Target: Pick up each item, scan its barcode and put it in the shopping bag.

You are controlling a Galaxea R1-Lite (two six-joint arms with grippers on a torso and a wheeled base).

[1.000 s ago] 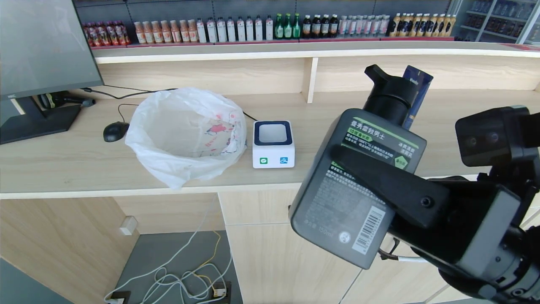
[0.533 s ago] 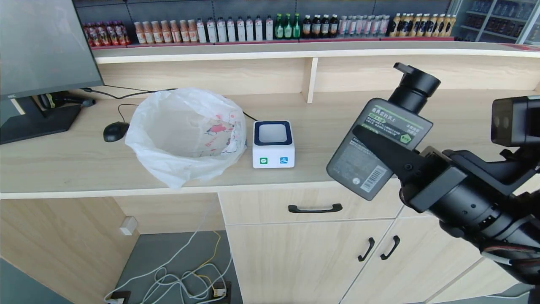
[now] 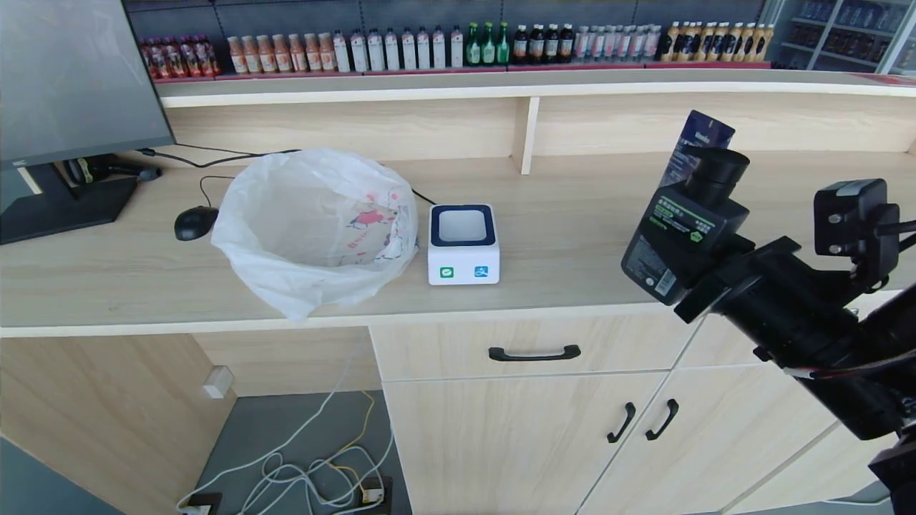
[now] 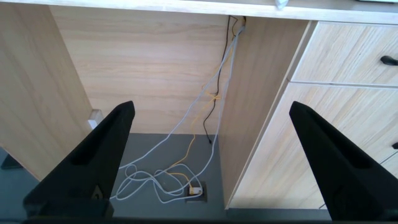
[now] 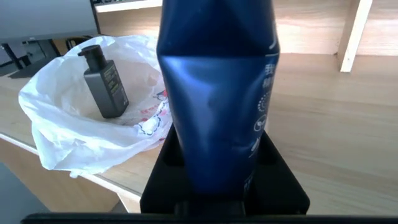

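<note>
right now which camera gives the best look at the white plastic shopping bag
The head view: the white plastic shopping bag stands whole on the pale wooden counter, its mouth open. The right wrist view has it too, but a dark blue tube covers one edge. The left wrist view looks under the counter.

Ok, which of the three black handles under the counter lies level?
The drawer handle, above the other two: it lies level, while the two door handles stand side by side, nearly upright.

Monitor on wooden counter, black mouse near it, drink bottles shelved behind, tangled cables on floor below
</note>
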